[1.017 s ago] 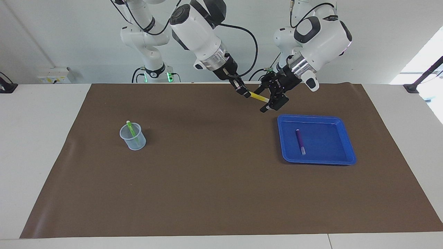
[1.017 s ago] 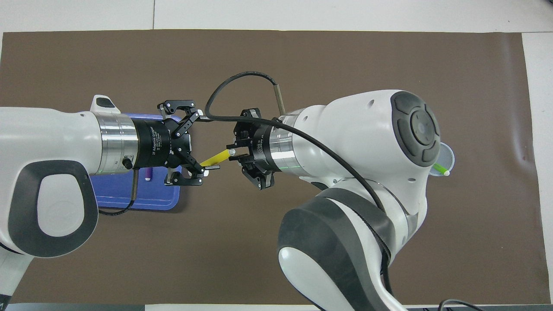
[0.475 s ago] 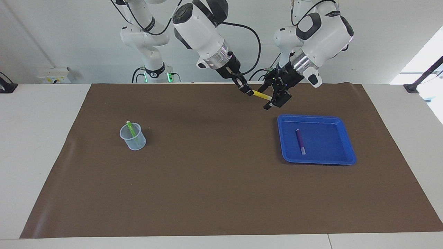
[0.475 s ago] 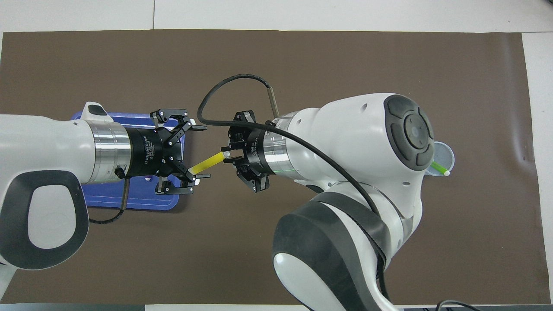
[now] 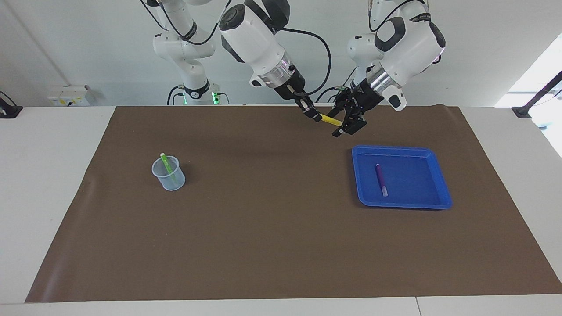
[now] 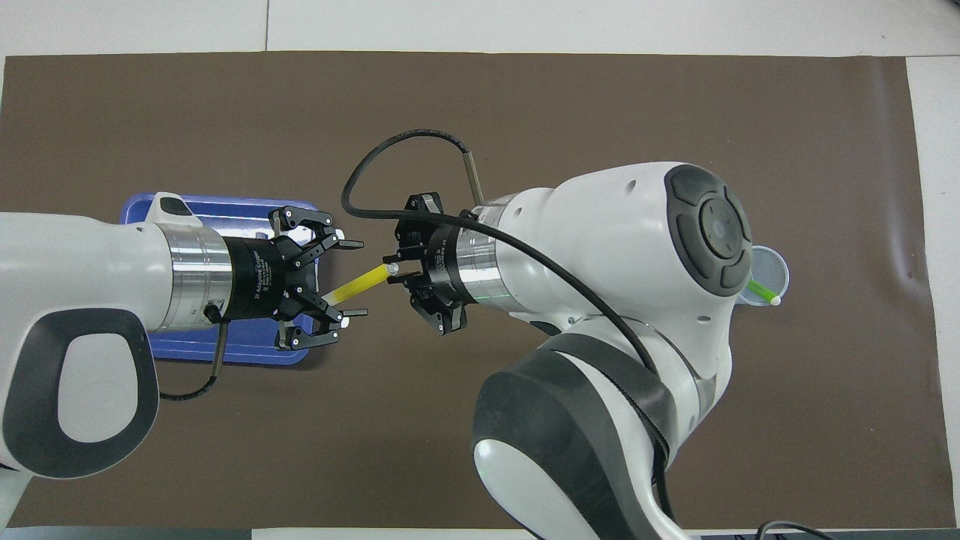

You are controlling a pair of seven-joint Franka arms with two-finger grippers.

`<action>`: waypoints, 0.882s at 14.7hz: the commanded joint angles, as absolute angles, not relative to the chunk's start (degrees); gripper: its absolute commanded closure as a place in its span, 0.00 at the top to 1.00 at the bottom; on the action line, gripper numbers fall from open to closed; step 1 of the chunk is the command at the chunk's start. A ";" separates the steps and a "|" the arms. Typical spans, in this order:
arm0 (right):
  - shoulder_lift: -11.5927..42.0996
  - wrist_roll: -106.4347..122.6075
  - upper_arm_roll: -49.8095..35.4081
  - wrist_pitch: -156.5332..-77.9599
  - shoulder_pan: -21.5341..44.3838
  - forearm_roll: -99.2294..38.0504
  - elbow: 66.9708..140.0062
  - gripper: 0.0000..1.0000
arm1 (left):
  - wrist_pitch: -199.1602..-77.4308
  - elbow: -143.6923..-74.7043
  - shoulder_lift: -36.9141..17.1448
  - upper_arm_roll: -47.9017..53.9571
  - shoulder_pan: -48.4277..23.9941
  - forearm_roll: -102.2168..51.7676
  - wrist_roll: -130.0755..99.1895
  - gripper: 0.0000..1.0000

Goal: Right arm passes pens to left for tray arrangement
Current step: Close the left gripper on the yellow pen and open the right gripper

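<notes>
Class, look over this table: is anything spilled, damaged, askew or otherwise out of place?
Nothing stands out. The purple pen lies flat in the tray, the green pen leans in the cup, and the yellow pen is in mid-air, gripped by the right gripper.

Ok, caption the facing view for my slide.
Right gripper offers yellow pen to open left gripper near blue tray.

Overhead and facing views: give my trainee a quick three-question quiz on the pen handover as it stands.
1. True or false: the right gripper is shut on the yellow pen.
2. Which pen lies in the blue tray? A green, B purple, C yellow.
3. Where is the green pen?

Key: 1 true. 2 B, the purple pen. 3 Standing in the clear cup, toward the right arm's end.
</notes>
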State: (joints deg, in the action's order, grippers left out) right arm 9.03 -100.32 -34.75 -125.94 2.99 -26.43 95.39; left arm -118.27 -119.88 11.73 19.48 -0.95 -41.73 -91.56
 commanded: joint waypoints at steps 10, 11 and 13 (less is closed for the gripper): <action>9.76 -100.37 -35.51 -125.77 2.64 -27.42 94.66 0.00 | -117.25 -122.60 15.55 19.16 -0.44 -40.87 -91.93 0.59; 9.76 -100.37 -35.42 -125.77 2.64 -27.42 94.66 0.00 | -117.25 -122.96 15.82 19.16 -0.35 -40.87 -91.93 0.54; 9.76 -100.37 -35.42 -125.68 2.64 -27.33 94.66 0.00 | -117.25 -123.31 16.17 19.16 -0.44 -40.87 -91.76 0.27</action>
State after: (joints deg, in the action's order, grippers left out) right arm 9.11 -100.32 -34.75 -125.93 3.08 -26.43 95.39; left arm -118.14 -121.25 13.61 19.35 -0.71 -41.69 -91.56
